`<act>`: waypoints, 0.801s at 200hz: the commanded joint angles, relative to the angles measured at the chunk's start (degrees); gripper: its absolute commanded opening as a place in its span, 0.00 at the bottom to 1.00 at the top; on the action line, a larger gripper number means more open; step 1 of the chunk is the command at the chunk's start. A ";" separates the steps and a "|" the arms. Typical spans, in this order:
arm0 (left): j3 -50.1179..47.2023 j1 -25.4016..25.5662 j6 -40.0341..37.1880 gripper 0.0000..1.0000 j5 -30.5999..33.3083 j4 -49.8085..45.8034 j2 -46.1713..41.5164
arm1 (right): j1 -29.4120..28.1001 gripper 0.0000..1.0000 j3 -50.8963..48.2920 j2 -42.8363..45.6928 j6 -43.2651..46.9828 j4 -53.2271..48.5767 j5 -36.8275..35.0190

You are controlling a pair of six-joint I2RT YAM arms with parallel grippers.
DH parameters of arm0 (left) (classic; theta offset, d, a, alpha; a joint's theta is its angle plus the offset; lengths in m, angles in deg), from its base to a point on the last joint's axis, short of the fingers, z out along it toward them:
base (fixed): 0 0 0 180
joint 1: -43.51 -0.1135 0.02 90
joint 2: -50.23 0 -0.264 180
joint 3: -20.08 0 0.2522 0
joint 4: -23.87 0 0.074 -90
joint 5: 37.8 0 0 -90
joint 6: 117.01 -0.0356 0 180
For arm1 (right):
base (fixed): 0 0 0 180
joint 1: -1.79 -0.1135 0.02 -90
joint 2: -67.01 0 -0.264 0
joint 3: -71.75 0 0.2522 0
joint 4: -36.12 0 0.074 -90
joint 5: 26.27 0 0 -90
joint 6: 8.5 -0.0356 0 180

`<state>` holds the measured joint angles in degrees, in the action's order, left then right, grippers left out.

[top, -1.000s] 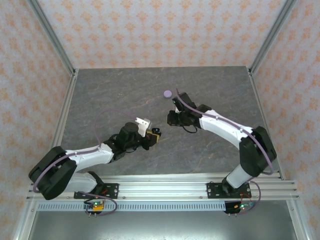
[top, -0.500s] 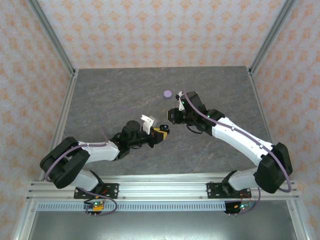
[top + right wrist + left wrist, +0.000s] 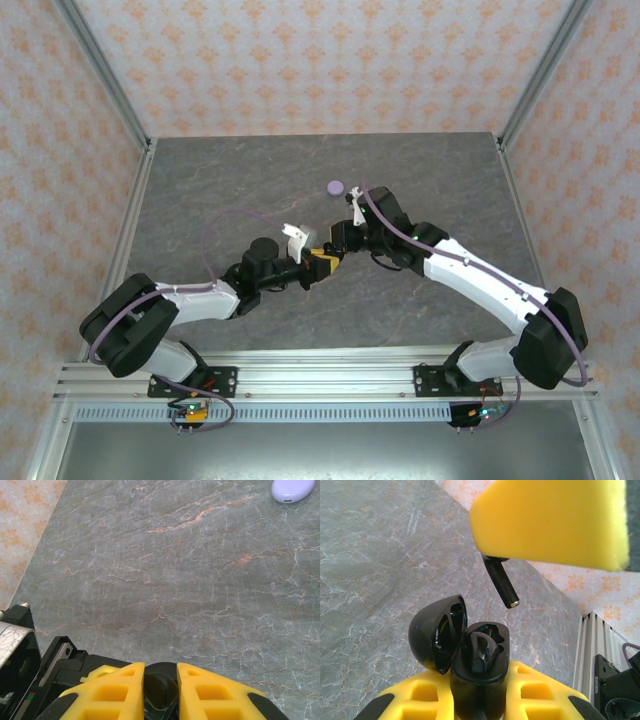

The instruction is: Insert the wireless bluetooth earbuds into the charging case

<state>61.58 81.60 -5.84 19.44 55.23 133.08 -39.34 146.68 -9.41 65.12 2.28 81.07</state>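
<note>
- Left claw (image 3: 478, 696) clamped on the open black charging case (image 3: 481, 652), lid swung aside.
- Right claw (image 3: 160, 681) pinches a black earbud (image 3: 502, 583), stem pointing down just above the case.
- Lower slowly, stem aligned with its well.

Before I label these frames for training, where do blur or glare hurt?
Left wrist: glossy highlights on the open black charging case; the black earbud is sharp, the yellow pad above it soft. Right wrist: table veins crisp, lavender case cropped at the corner. Top external: even light.
</note>
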 commanded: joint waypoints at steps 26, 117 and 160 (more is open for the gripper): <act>1.61 -0.47 -0.16 0.16 -0.12 1.99 -3.24 | -0.79 0.21 -0.74 1.56 1.13 1.00 -1.61; 2.55 -0.47 -0.52 0.16 0.91 -0.62 -4.21 | -1.24 0.22 -0.26 1.45 1.13 0.35 -1.44; 3.32 -0.47 -0.69 0.16 1.88 -2.12 -4.14 | -1.66 0.22 -0.43 1.32 1.11 0.20 -1.43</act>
<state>63.07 81.60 -5.87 19.95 53.37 130.30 -40.36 146.59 -9.32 65.27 2.26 80.63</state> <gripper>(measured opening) 0.190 0.220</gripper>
